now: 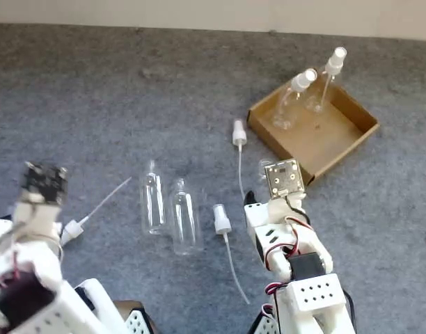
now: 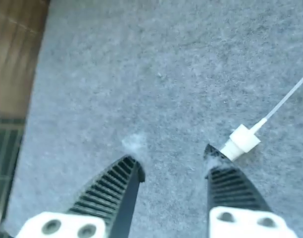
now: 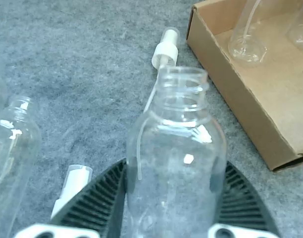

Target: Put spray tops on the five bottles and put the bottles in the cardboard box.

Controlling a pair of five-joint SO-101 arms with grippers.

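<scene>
Right gripper [image 3: 174,174] clamps a clear bottle [image 3: 174,124], base cut off; left gripper [image 2: 174,159] gapes beside spray top [image 2: 242,140].

The high camera hangs above and behind both arms, looking steeply down over the grey carpet [image 1: 129,83]. Each wrist camera sits low, sighting forward from its wrist. The right one, tight behind a bottle [image 3: 176,163], shares the cardboard box [image 3: 230,94] with overhead; the left shares a spray top [image 2: 243,141].

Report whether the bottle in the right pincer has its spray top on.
Off. The bottle shows a bare, open neck.
</scene>
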